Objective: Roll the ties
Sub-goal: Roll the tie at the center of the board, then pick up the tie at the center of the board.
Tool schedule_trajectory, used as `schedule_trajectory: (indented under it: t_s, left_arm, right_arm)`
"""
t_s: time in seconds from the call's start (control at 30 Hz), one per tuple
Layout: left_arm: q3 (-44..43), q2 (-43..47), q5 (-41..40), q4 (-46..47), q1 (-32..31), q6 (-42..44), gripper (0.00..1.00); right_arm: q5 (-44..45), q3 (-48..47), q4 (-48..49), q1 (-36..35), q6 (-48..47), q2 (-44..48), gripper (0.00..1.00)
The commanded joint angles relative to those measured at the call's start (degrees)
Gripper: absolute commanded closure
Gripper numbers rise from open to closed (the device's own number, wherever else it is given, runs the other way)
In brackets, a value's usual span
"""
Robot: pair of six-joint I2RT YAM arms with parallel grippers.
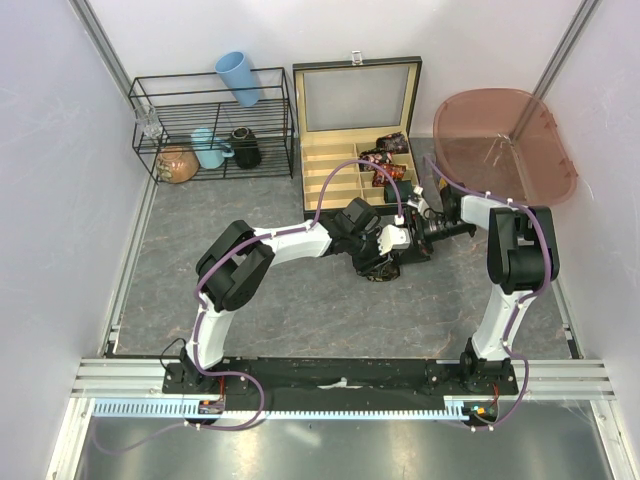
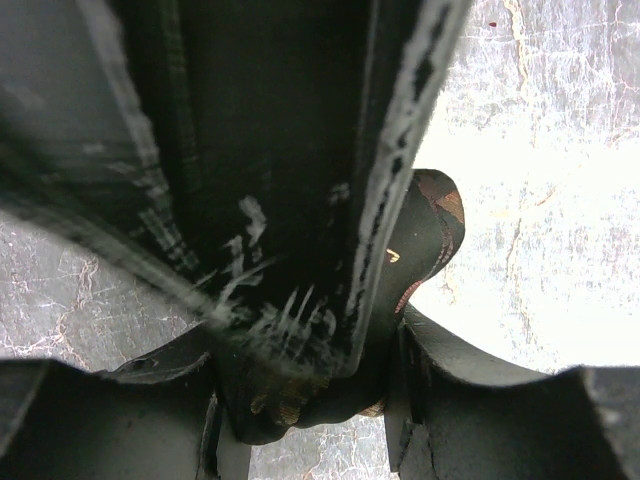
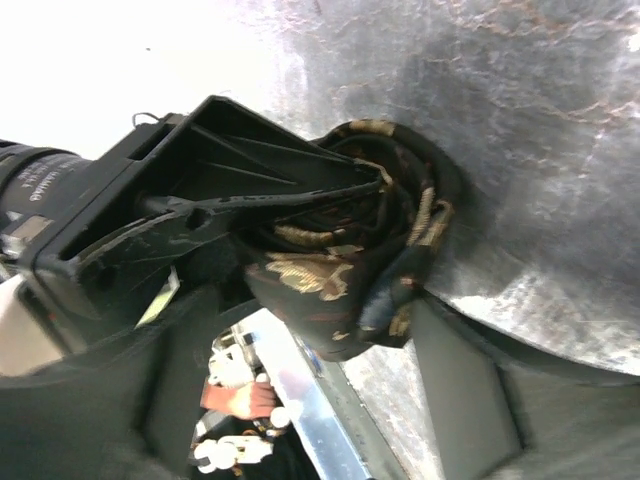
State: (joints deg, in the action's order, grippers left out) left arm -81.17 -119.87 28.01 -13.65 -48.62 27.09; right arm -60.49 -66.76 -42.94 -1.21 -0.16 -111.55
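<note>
From above, both arms meet in the middle of the frame. The left claw [image 1: 388, 250] and right claw [image 1: 425, 232] crowd over one tie [image 1: 380, 268] on the surface [image 1: 250, 190]. Rolled ties [image 1: 385, 160] sit in the box [image 1: 304, 180] higher up. How the claws stand is hidden here.

Left wrist view: the left claw [image 2: 300, 400] pinches the tie [image 2: 430, 225], low in the frame. No roll shape shows.

Right wrist view: the tie [image 3: 350, 260] is a loose roll in the middle. The right claw [image 3: 320, 330] is spread wide around it, not squeezing.

The tie looks soft, light and floppy, so I think the roll could spring open. It is best held across the whole roll.
</note>
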Motion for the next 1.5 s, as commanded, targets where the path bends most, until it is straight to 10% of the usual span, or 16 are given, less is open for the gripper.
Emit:
schedule_trajectory:
  t_s: [0.0, 0.33, 0.47, 0.77, 0.83, 1.27, 1.47]
  left_arm:
    - [2.1, -3.6, -3.8, -9.5, 0.0, 1.6, 0.98]
    - [2.1, -3.7, -3.7, -9.7, 0.0, 1.6, 0.98]
    - [1.7, -3.3, -3.6, -9.6, 0.1, 1.3, 0.92]
    - [2.7, 4.7, 0.4, -4.8, 1.6, -2.9, 0.34]
    - [4.2, 8.3, 1.5, -1.3, 2.3, -4.3, 0.03]
    - [32.5, 30.8, 3.2, 40.8, 6.6, -11.4, 0.01]
    - [23.8, 24.7, 13.1, 23.1, 6.5, -6.7, 0.0]
  right_arm:
    - [4.0, 0.1, 0.4, -1.0, -2.9, 2.0, 0.26]
    - [9.1, 0.1, 2.1, -1.9, -2.3, 1.2, 0.61]
    - [9.0, 0.1, 2.7, -2.0, -1.9, 1.2, 1.0]
    - [9.9, -1.7, 2.5, -2.0, -1.4, 5.2, 1.0]
    - [9.9, -2.2, 2.3, -2.0, -1.2, 5.5, 1.0]
    - [9.3, -1.7, 2.0, -4.3, -3.2, 6.8, 1.0]
    - [8.0, -1.1, 2.6, -5.6, -2.6, 7.3, 1.0]
